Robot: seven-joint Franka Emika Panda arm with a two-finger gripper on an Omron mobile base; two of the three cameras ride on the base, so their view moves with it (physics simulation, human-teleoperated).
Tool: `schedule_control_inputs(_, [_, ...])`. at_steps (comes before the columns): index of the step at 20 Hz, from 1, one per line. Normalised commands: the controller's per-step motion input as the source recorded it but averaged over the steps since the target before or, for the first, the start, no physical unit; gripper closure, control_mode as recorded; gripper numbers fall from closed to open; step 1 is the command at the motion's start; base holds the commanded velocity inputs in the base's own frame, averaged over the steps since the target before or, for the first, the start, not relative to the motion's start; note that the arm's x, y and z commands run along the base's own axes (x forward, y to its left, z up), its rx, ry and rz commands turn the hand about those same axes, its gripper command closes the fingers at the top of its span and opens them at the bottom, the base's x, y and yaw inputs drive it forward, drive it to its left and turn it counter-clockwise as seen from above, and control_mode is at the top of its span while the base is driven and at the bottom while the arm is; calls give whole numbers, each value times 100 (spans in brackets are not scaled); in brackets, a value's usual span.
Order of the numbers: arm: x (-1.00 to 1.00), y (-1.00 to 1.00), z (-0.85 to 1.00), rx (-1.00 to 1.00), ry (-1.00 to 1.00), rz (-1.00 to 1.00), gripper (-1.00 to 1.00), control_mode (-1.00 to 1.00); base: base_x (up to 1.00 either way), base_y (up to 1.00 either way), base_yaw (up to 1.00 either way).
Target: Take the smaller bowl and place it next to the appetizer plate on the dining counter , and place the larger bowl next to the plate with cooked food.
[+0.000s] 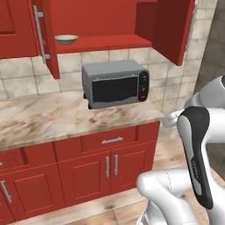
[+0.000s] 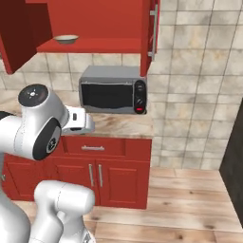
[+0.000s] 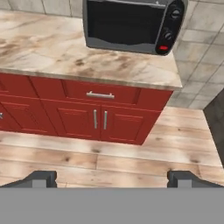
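Note:
A small shallow beige bowl, the smaller bowl, sits on the shelf of an open red wall cupboard above a grey microwave. My gripper is open with nothing between its fingertips. It hangs well below the bowl and back from the wall counter, facing the counter's front and the microwave. The larger bowl, both plates and the dining counter are out of view.
The marble-topped wall counter has red drawers and doors under it. The open cupboard doors stick out on either side of the shelf. Wooden floor lies in front, with a tiled wall to the right.

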Motion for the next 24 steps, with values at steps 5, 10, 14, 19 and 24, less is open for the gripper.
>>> schedule_control_inputs(5, [0,0,0,0,0,0,-100,100,75,62,0])
schedule_control_inputs(10, [0,0,0,0,0,0,-100,100,71,58,0])
schedule_control_inputs(14, [0,0,0,0,0,0,-100,100,42,-23,-1])
schedule_control_inputs(19, [0,0,0,0,0,0,-100,100,43,-28,0])
schedule_control_inputs(24, [0,0,0,0,0,0,-100,100,76,26,0])
